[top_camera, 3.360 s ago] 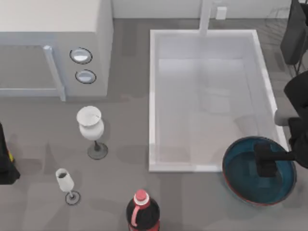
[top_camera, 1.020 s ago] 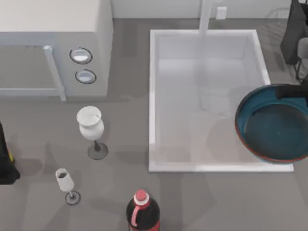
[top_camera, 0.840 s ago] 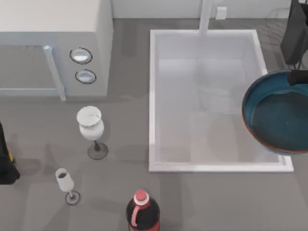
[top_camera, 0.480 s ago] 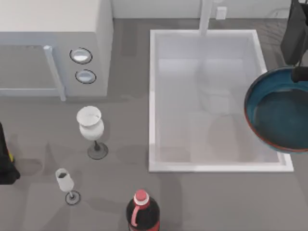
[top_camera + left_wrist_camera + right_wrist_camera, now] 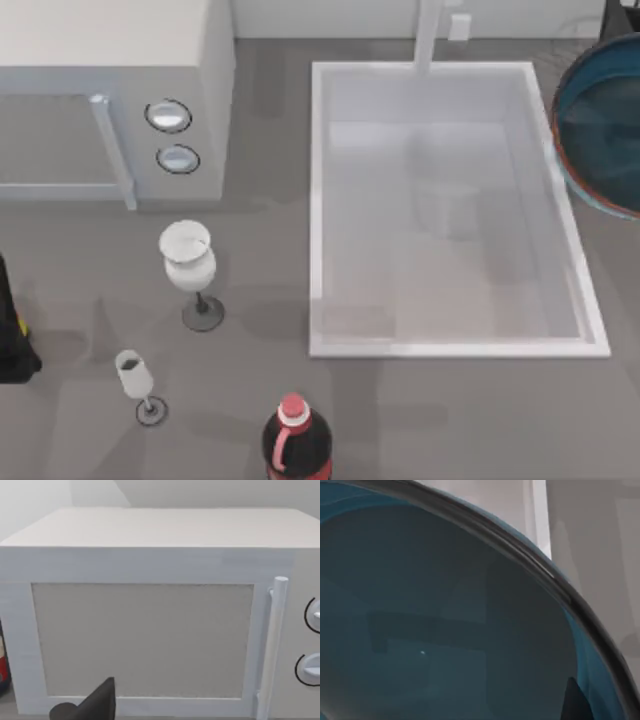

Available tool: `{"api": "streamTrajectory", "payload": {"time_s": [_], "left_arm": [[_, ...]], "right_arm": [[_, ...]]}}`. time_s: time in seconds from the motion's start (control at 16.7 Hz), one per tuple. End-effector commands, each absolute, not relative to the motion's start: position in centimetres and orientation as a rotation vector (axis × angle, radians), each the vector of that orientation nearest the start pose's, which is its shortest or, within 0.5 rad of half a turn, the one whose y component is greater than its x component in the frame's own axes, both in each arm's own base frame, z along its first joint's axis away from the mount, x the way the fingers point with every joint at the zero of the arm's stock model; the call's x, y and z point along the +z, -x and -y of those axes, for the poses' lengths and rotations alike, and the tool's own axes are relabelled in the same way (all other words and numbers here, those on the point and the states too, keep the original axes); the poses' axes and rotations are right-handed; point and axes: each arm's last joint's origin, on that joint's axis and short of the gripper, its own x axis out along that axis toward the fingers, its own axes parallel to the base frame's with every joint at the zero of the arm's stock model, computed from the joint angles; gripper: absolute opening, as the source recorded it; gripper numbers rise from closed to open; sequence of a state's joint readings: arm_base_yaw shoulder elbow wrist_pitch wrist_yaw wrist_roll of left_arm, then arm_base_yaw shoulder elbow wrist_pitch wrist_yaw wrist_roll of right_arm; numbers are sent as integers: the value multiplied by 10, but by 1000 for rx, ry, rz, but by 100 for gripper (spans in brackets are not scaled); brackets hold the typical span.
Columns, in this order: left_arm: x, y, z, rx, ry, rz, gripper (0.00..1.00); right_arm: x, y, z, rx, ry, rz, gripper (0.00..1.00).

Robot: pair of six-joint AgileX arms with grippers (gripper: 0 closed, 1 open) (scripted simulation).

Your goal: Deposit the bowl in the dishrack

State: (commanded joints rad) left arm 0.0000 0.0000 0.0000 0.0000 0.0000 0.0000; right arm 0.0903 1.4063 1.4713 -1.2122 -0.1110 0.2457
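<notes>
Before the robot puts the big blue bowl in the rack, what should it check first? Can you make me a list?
1. Bowl lifted off the table: ok, it hangs at the top view's right edge, past the sink's far right corner.
2. Bowl over the dishrack: cannot tell, just a few wires peek out beside the bowl.
3. Right pincer gripping firmly: cannot tell, the right wrist view shows the bowl's blue inside.
4. Bowl clear of the sink rim: ok.
5. Wine glasses and bottle out of the way: ok, far over on the left.

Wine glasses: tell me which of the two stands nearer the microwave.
The larger wine glass, with the wide white cup, stands nearer the microwave. The small wine glass sits farther off, toward the cola bottle.
</notes>
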Motion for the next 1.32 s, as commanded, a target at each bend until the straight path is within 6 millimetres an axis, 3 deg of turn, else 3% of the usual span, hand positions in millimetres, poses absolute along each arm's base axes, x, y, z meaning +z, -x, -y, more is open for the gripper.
{"api": "streamTrajectory", "payload": {"time_s": [0.3, 0.6, 0.9, 1.32], "left_arm": [[160, -106, 1, 0, 0, 0, 100], [160, -106, 1, 0, 0, 0, 100], [160, -106, 1, 0, 0, 0, 100], [160, -106, 1, 0, 0, 0, 100]], "right_arm": [[369, -258, 37, 58, -318, -696, 0], [400, -219, 90, 30, -173, -227, 0], [418, -181, 105, -8, -10, -10, 0], [418, -183, 107, -8, -2, -1, 0]]}}
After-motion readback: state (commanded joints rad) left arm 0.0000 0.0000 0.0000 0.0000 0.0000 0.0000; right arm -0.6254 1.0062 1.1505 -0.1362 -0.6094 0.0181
